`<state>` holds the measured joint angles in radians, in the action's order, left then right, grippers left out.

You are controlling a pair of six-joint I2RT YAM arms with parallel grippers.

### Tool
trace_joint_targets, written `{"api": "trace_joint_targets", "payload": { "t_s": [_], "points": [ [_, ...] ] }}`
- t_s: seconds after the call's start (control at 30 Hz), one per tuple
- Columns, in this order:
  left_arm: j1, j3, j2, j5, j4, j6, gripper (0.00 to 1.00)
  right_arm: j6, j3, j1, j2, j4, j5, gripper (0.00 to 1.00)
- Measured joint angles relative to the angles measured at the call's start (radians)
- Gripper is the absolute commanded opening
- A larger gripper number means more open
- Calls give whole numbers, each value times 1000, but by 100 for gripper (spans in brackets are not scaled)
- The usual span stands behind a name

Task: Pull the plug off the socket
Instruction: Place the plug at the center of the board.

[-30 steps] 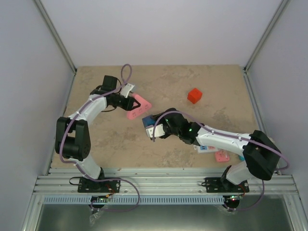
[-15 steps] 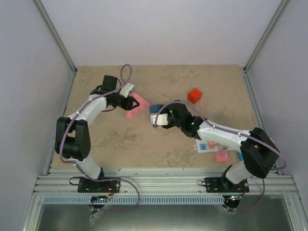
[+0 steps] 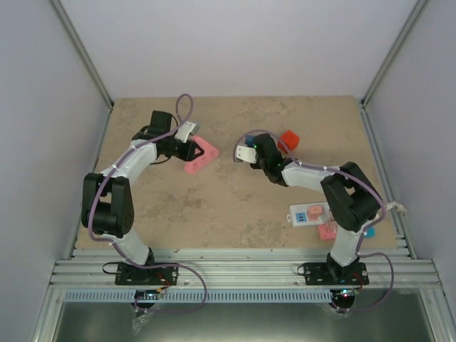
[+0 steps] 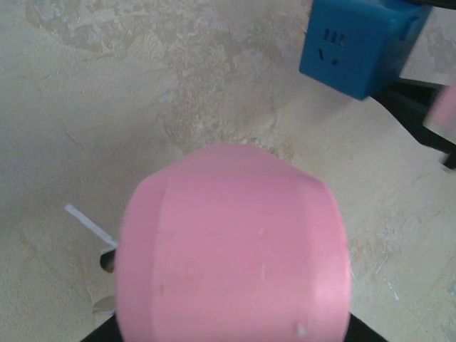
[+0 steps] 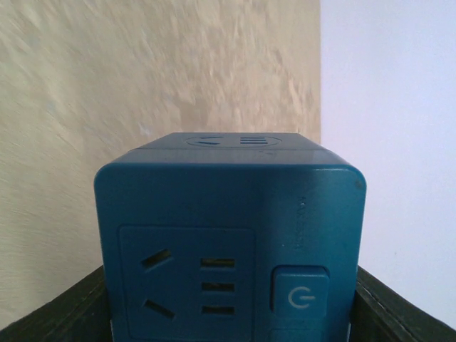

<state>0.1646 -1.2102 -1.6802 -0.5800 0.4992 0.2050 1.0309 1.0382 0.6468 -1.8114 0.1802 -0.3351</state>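
Observation:
The plug (image 5: 231,242) is a blue cube with outlet slots and a power button. My right gripper (image 3: 248,148) is shut on it, and its dark fingers (image 5: 399,306) show at both lower sides. In the top view the plug (image 3: 249,140) is held above the far middle of the table. It also shows at the upper right of the left wrist view (image 4: 360,46). A white power strip with pastel outlets lies well apart at the near right. My left gripper (image 3: 191,146) is shut on the socket, a pink triangular block (image 4: 231,242), which hides its fingertips.
A red cube (image 3: 288,140) sits just right of the right gripper. A small pink piece (image 3: 328,230) and a blue piece (image 3: 369,231) lie by the strip. The right arm's base (image 3: 316,274) stands next to them. Walls close in the table's left, right and far sides.
My right arm has swung away from the table's middle towards the far side and the red cube, carrying the blue plug. The left arm and its pink block have stayed put.

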Motion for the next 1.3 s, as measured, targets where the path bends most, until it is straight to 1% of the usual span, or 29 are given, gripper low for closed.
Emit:
{"api": "trace_joint_targets", "payload": {
  "t_s": [0.33, 0.63, 0.7, 0.8, 0.87, 0.93, 1.17, 1.3],
  "points": [
    [0, 0, -1, 4, -6, -1, 0, 1, 123, -95, -185, 72, -108, 0],
    [0, 0, -2, 8, -10, -1, 0, -8, 221, -116, -315, 105, -152, 1],
    [0, 0, -2, 9, -11, -2, 0, -14, 229, -116, -337, 113, -157, 2],
    [0, 0, -2, 11, -12, -1, 0, -31, 242, -117, -344, 112, -158, 10],
    [0, 0, -2, 11, -12, -1, 0, -45, 245, -119, -346, 111, -158, 19],
    [0, 0, -2, 12, -12, -1, 0, -62, 251, -121, -346, 101, -155, 25],
    [0, 0, -2, 16, -12, -2, 0, -123, 272, -125, -346, 59, -133, 42],
    [0, 0, -3, 21, -12, -3, 0, -141, 275, -128, -345, 54, -117, 56]
  ]
}}
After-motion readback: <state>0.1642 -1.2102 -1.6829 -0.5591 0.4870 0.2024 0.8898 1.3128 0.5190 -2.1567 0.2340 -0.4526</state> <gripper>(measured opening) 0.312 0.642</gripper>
